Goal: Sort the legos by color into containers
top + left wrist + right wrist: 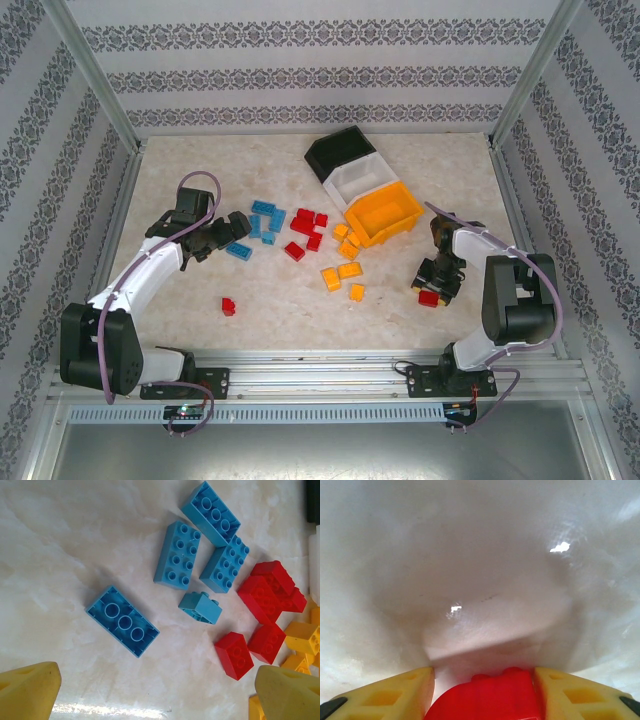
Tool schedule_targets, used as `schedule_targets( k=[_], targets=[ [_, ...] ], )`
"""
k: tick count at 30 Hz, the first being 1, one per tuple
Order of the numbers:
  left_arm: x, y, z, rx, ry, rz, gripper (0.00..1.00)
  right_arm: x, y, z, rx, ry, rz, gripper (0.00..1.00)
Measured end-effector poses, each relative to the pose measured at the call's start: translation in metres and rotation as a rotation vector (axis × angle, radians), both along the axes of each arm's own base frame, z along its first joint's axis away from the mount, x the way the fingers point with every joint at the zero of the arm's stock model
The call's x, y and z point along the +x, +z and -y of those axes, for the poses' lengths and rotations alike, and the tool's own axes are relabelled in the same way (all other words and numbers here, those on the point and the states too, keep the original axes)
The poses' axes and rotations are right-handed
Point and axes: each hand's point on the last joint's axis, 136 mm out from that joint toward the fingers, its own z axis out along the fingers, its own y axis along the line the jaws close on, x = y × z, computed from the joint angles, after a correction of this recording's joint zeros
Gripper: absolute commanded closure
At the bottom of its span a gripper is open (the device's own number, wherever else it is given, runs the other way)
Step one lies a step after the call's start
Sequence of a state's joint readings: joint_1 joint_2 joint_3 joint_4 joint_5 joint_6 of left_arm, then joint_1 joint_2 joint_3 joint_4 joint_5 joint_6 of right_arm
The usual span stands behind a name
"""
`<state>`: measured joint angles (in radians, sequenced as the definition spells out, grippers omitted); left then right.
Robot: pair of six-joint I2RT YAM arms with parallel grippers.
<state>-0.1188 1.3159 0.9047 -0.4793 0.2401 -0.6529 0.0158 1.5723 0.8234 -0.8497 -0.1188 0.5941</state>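
While left end effector [159,694] gapes, right end effector [483,682] clamps red lego [485,701] over marbled table [190,165] (patterned walls [300,70]).

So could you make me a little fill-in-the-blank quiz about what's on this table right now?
1. The right pincer is closed on a ___ brick.
2. The open left pincer hovers by the cluster of ___ bricks, left of the red ones.
3. The white bin sits between the black bin and the ___ one.
Missing words: red; blue; orange.
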Motion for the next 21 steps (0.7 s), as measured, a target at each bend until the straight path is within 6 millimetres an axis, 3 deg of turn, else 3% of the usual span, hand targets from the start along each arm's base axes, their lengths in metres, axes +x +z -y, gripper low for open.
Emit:
schedule_targets(
  k=[5,8,21],
  targets=[
    [0.0,0.0,0.0,0.0,0.0,0.0,0.0,0.0,0.004,-0.005,0.026,0.0,0.003,0.51],
    [0.0,0.0,0.0,0.0,0.0,0.0,0.0,0.009,0.019,-0.007,0.04,-0.001,0.033,0.51],
    [-0.004,-0.004,0.004,-0.02,-0.011,-0.014,0.0,0.125,0.142,-0.035,0.138,0.02,0.408,0.5]
  ],
)
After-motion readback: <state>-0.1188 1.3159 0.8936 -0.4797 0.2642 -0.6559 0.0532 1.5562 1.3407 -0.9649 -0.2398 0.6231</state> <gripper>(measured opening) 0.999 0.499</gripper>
